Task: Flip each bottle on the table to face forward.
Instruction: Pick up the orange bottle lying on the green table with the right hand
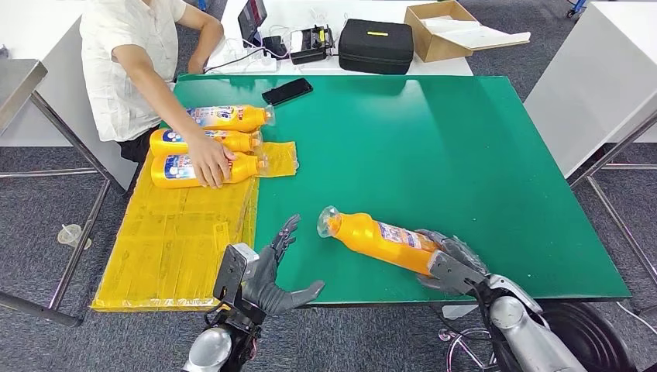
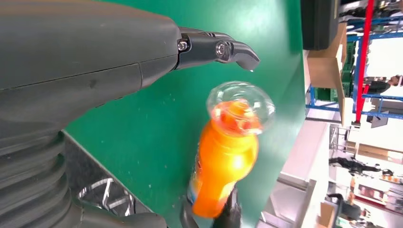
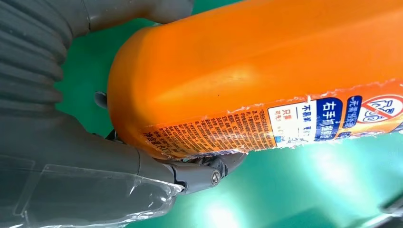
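At the near edge of the green table (image 1: 465,139), the right hand (image 1: 449,263) gripped the base of an orange bottle (image 1: 380,236) tilted with its cap end raised, cap pointing far-left. To its left, the left hand (image 1: 271,275) hovered empty, fingers apart, near the cap. Farther left, three more bottles (image 1: 209,143) lay by a yellow sheet (image 1: 178,240), a person's hand (image 1: 209,159) resting on them. A phone (image 1: 287,91) lay beyond.

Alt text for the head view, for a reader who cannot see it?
The robot's right hand grips the base of an orange bottle tilted over the green table, while its left hand hovers open near the cap. Across the table, a person's hand rests on three more orange bottles.
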You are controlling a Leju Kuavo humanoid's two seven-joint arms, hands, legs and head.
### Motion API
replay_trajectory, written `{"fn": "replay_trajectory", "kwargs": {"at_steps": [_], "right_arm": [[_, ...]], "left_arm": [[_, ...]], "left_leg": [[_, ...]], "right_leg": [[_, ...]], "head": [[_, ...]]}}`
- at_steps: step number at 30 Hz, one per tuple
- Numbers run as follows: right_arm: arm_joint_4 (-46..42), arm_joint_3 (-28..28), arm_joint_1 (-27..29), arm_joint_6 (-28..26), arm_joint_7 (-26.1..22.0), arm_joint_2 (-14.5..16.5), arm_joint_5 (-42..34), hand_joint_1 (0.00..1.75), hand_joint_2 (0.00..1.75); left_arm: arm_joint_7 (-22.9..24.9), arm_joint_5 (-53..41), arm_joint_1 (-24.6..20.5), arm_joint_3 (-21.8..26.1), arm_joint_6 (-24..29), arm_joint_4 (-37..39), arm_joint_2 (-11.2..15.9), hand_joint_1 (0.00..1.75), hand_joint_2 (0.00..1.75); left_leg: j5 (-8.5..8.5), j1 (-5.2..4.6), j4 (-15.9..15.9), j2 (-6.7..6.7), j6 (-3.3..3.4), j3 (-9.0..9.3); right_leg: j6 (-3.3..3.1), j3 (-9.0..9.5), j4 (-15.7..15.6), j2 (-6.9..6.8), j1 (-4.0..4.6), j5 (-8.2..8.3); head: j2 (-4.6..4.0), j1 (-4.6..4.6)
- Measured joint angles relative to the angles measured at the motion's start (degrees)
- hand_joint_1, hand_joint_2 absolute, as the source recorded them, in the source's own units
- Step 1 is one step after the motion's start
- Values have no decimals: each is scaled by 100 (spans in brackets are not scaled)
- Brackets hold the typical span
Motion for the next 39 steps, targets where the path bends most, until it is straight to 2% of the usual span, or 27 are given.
{"fn": "replay_trajectory", "kwargs": {"at_steps": [3,7,21,30,34,39], "right_arm": [[-17,1,-66,2,-207,240,-188,175,175],[-106,10,-97,-133,-356,739,-263,175,175],[-235,165,-232,-271,-462,2144,-133,175,175],[-22,445,-318,-358,-509,2675,-11,175,175],[324,562,-368,-377,-596,2901,-64,175,175],[750,675,-417,-485,-640,3148,-74,175,175]], "left_arm": [[16,157,-15,-5,-67,4,0,0,175],[-109,223,-61,-24,-41,4,0,0,175],[-173,551,-271,5,-2,83,-27,0,175],[-306,1390,-456,153,-67,123,-90,0,175],[-344,1956,-592,249,-67,143,-115,0,175],[-540,2226,-712,305,-68,189,-130,0,175]], "left_leg": [[2,1,0,1,-1,-7],[1,2,0,3,-1,-9],[2,3,-1,1,-3,-14],[2,3,-1,1,-4,-16],[2,3,-1,2,-4,-15],[3,4,-1,2,-5,-15]], "right_leg": [[0,-7,2,0,1,0],[-1,-11,3,1,1,-1],[-3,-18,4,0,2,-3],[-4,-19,6,0,1,-4],[-4,-21,6,1,1,-4],[-5,-22,7,1,1,-4]], "head": [[0,2],[0,2],[0,2],[0,4],[0,3],[0,3]]}}
